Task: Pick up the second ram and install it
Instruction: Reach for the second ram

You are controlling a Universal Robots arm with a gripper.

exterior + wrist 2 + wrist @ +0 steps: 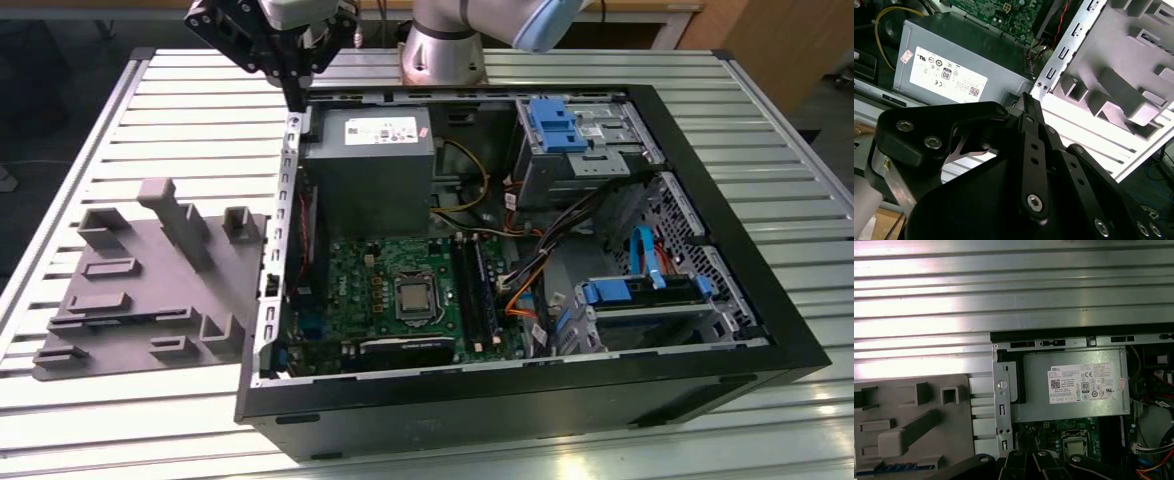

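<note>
arm: raised at rear | gripper: points downward | jaws: pressed together

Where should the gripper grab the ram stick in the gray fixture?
Pinch the second ram midway along its long upper edge, across its flat faces, coming straight down. In the first wrist view it seems to stand on edge in the gray fixture, so likely only that edge is free.

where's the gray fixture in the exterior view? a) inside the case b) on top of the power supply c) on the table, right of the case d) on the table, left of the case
d: the gray fixture lies on the slatted table, at the exterior view's left of the open computer case.
</note>
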